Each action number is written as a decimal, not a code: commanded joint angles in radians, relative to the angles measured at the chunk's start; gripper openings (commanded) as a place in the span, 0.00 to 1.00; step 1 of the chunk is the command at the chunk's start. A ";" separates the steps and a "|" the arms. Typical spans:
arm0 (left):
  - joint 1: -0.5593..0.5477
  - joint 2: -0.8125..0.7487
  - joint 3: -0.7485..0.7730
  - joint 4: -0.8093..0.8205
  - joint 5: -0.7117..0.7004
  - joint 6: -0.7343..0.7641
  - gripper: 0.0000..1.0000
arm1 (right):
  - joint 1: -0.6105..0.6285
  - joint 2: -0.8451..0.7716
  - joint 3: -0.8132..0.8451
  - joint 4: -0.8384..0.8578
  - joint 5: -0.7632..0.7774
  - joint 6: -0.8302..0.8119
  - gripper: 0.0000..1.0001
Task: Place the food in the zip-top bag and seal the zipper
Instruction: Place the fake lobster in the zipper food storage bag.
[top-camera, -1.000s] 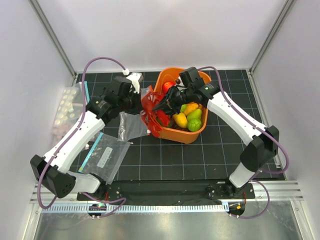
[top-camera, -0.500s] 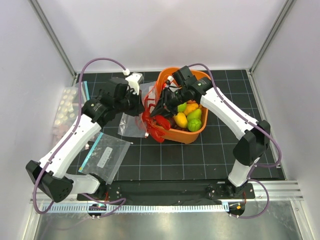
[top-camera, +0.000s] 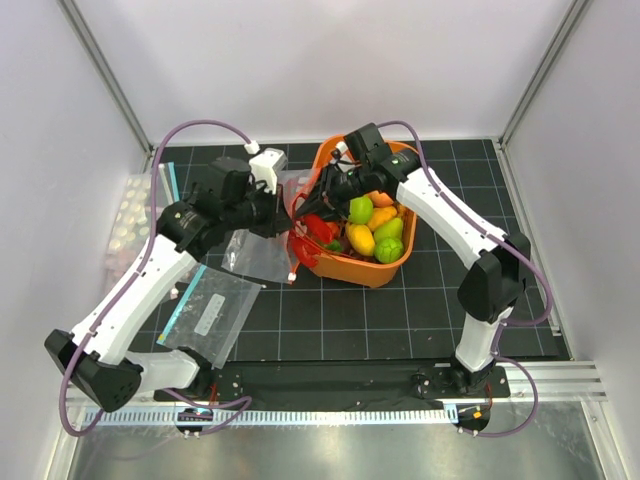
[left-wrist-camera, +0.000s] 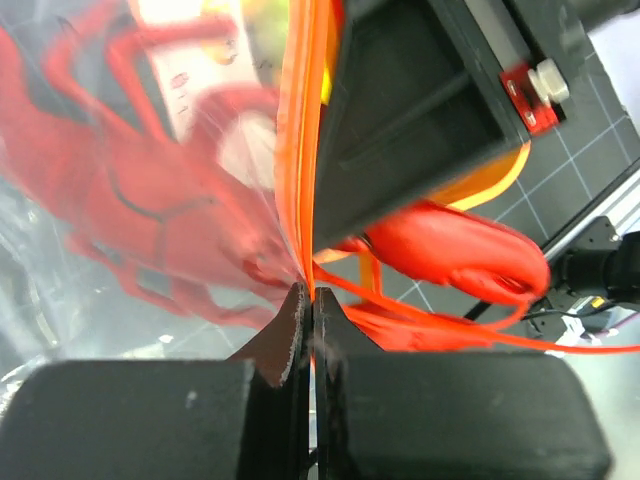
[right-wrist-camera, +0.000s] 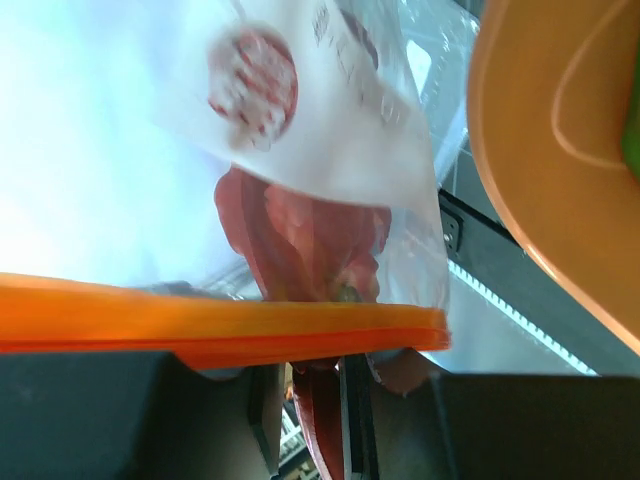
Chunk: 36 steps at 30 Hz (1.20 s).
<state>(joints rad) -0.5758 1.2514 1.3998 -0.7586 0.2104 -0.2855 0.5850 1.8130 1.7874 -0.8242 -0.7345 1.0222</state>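
Zip-top bag (top-camera: 258, 255): it hangs from your left gripper by its zipper (left-wrist-camera: 300, 150), and the clear body trails down to the mat.
Left gripper (left-wrist-camera: 308, 300): the fingers are pressed together on the red-orange strip.
Right gripper (right-wrist-camera: 308, 420): the fingers are almost together with a red piece of the lobster (left-wrist-camera: 130, 200) between them. It sits just beside your left gripper, across the strip.
Green fruit (top-camera: 361, 209): it lies in the orange basket (top-camera: 372, 268), just right of your right gripper.
Surface: a black gridded mat (top-camera: 400, 320). A flat bag with a teal strip (top-camera: 210, 315) lies well apart, toward the left base.
Room: plain white walls (top-camera: 350, 60) on three sides.
Left wrist only: you see the lobster's body through the clear film, with one claw on the other side of the strip, under the right gripper.
Right wrist only: the strip runs edge-on across the fingers, and the basket rim is at the right.
Arms: your left arm (top-camera: 150, 280) reaches away from its base and inward. Your right arm (top-camera: 460, 225) stretches out, then bends left over the basket.
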 joint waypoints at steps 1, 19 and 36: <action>-0.004 -0.012 -0.004 -0.010 0.043 -0.044 0.00 | -0.008 0.002 0.073 0.091 -0.009 0.039 0.01; -0.004 0.040 0.074 0.094 0.181 -0.336 0.00 | -0.007 -0.064 -0.123 0.333 0.228 0.095 0.01; -0.002 0.118 0.142 0.128 0.218 -0.486 0.00 | 0.094 -0.058 -0.152 0.389 0.334 0.007 0.01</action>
<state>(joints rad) -0.5747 1.3621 1.4685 -0.6777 0.3683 -0.7349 0.6365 1.7554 1.5803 -0.4805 -0.4316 1.0790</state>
